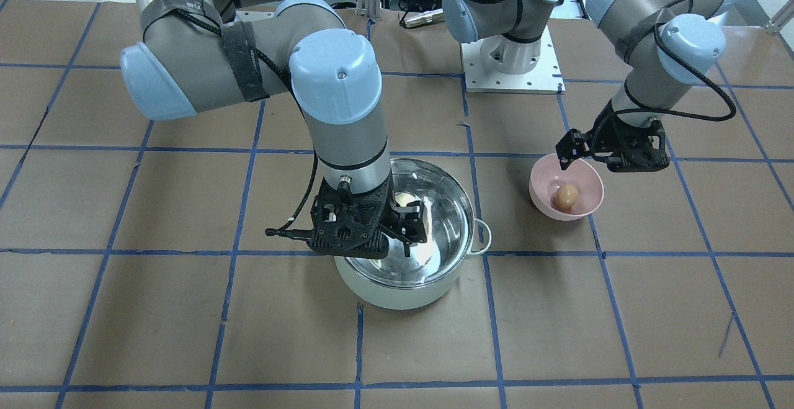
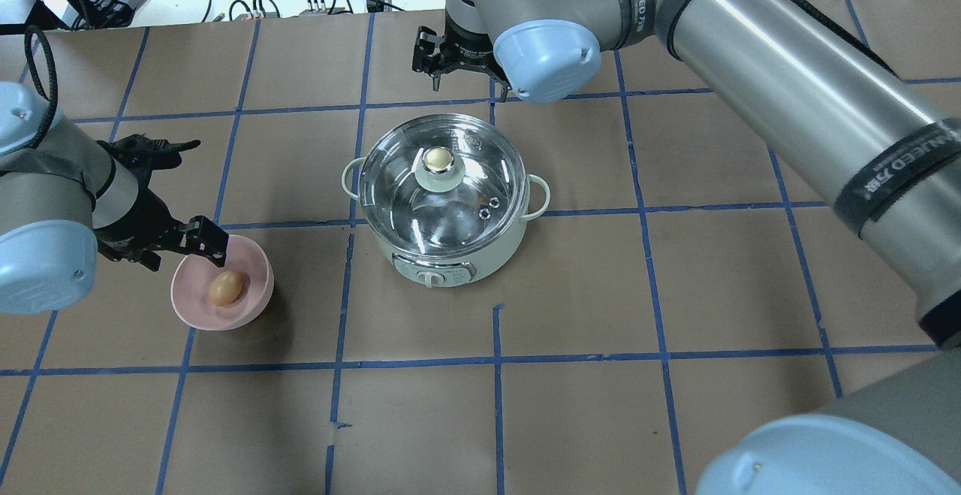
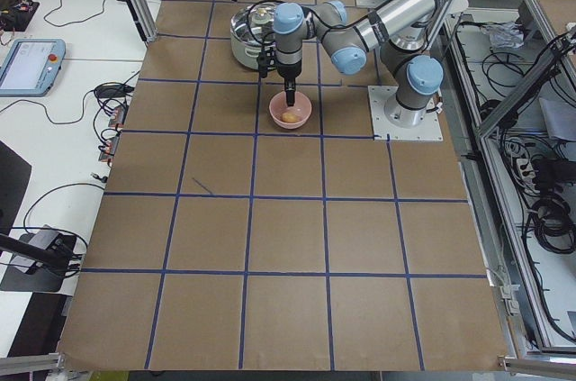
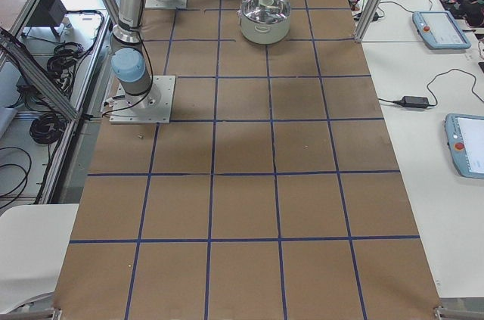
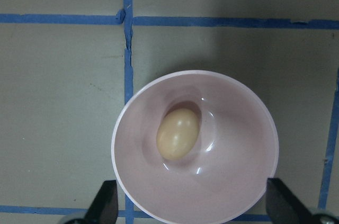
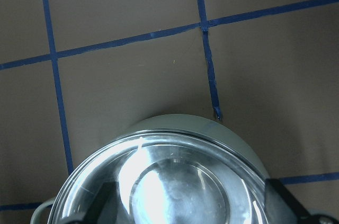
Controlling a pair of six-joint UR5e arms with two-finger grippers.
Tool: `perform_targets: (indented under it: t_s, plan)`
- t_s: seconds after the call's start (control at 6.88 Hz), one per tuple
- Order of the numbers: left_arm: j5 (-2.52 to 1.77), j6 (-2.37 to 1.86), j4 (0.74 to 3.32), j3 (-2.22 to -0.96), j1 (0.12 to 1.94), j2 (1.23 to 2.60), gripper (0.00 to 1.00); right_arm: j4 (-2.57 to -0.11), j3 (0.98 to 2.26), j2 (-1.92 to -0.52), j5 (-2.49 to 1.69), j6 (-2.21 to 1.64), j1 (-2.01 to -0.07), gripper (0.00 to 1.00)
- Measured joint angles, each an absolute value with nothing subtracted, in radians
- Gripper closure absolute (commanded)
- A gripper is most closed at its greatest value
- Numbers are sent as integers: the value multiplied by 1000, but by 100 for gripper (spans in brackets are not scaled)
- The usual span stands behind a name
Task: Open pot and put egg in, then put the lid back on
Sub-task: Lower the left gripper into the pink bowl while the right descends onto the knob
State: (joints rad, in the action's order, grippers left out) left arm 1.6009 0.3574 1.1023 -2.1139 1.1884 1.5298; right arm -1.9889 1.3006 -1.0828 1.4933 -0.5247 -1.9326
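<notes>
1. Right gripper check: hanging above the pot's side away from the robot, fingers spread and holding nothing.
2. Left gripper check: hovering above the pink bowl, fingers spread wide and empty.
3. Locating the parts: lid sitting closed on the pot; egg lying in the bowl, well apart from the pot, on the robot's left.
4. Judging the step in hand as lid removal, with nothing grasped yet.
5. Bringing the right gripper toward the robot and centring over the knob, given only the pot's edge, not the knob, in the right wrist view.
6. Lowering straight down with one finger on either side of the knob, below the brass cap, then closing firmly; probably slipping if pinching the rounded cap alone.
7. Lifting vertically and keeping the lid level, avoiding dragging the metal rim and shifting the pot.
8. Setting the lid on bare table on the robot's right, well away from the left gripper's likely path from bowl to pot.
9. Keeping the left gripper off the egg until uncovering the pot.
</notes>
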Motion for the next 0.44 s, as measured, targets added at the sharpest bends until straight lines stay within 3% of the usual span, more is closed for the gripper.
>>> perform_targets:
  t_s: [0.44]
  plan:
    - [1592,384,1013,-2163,1189,1532,6,-1974,1329,-1057,1421,-552,-1982,4]
